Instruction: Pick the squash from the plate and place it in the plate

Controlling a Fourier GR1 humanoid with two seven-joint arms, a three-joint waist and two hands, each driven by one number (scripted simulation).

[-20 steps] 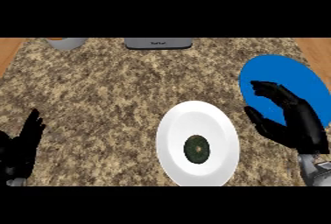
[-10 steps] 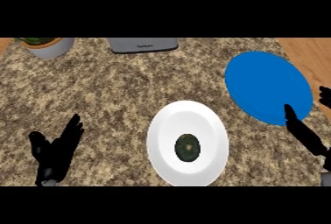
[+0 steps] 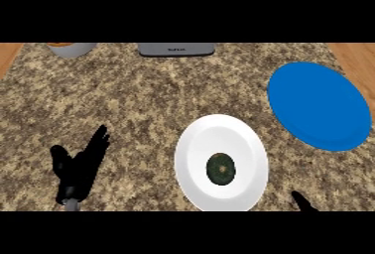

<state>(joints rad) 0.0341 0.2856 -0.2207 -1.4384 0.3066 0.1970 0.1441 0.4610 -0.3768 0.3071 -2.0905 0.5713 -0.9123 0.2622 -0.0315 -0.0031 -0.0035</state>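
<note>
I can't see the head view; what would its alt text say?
A dark green squash lies on a white plate on a speckled counter, with a blue plate at the right holding nothing. The left robot hand rests open at lower left.

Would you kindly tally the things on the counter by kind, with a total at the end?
Plates: 2, a white plate and a blue plate
Squash: 1, the dark green squash lying on the white plate
Grey appliance: 1, at the far edge
Grey bowl-like container: 1, at the far left corner
Total: 5
</note>
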